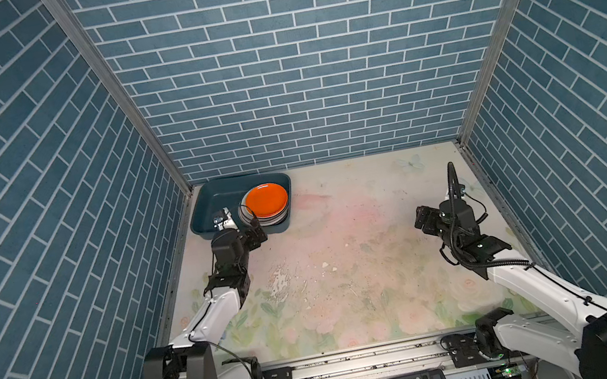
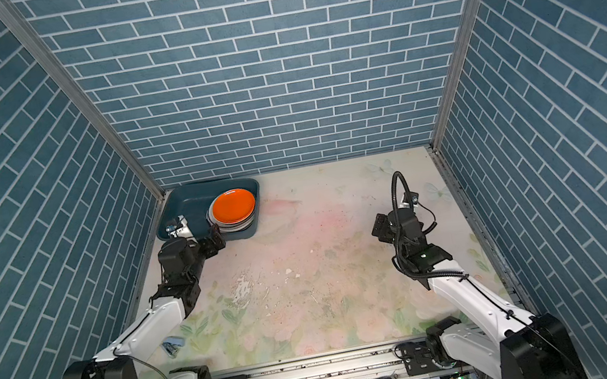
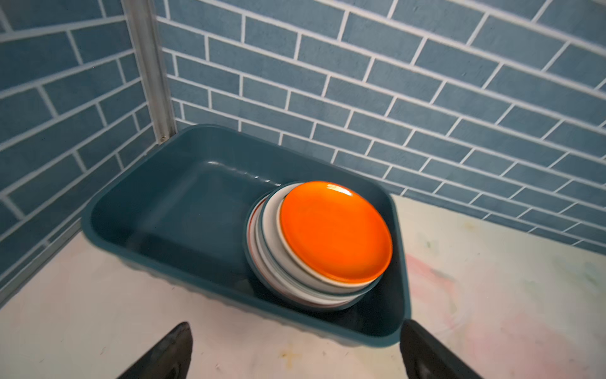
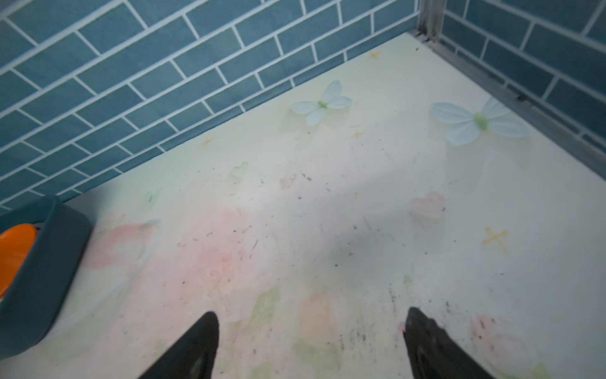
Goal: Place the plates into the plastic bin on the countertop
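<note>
Orange plate (image 3: 336, 231) tops plates (image 3: 278, 272) in plastic bin (image 3: 164, 203); left pincer (image 3: 295, 328), right pincer (image 4: 311, 315) wide.

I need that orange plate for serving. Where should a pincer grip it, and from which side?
I'd pinch the orange plate by its rim facing the empty half of the bin, coming from above: it tops the stack, and walls crowd its other sides.

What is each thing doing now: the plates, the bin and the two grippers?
bin: on the countertop, in a corner, half bare.
plates: stacked inside it, top one orange.
left gripper: open, empty, just short of the bin.
right gripper: open, empty, over the countertop.
</note>
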{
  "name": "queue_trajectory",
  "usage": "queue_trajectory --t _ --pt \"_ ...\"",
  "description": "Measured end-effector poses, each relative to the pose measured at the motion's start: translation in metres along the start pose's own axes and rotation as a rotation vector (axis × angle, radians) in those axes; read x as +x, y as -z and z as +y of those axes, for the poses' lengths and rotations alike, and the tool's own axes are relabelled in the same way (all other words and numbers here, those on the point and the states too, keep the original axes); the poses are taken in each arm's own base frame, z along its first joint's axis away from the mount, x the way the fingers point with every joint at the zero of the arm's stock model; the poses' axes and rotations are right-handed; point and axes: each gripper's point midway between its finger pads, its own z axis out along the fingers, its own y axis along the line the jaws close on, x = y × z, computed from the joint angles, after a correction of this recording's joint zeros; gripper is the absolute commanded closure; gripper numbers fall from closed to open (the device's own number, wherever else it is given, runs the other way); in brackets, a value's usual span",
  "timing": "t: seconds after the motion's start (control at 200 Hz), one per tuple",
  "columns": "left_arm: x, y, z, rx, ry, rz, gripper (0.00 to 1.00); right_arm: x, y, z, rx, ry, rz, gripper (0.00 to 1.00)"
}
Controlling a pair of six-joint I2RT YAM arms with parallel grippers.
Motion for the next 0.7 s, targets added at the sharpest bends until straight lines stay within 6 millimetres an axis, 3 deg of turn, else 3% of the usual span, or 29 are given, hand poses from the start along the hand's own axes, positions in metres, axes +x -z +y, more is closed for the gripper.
queue_trajectory --t 0.125,0.28,0.525,0.7 --pt "0.016 0.01 0.023 -0.093 -0.053 -0.025 0.01 0.003 -0.004 -0.026 0.114 0.091 -0.07 0.11" --pt "0.026 0.015 0.041 -0.169 -0.147 -0.078 0.0 -0.011 -0.007 -0.046 0.243 0.173 -0.173 0.11" --pt "0.008 0.013 0.036 -0.161 -0.26 -0.172 0.0 -0.027 -0.001 -0.065 0.336 0.195 -0.287 0.11" --pt "0.012 0.019 0.034 -0.135 -0.29 -0.199 0.0 -0.042 -0.001 -0.076 0.405 0.219 -0.343 0.11"
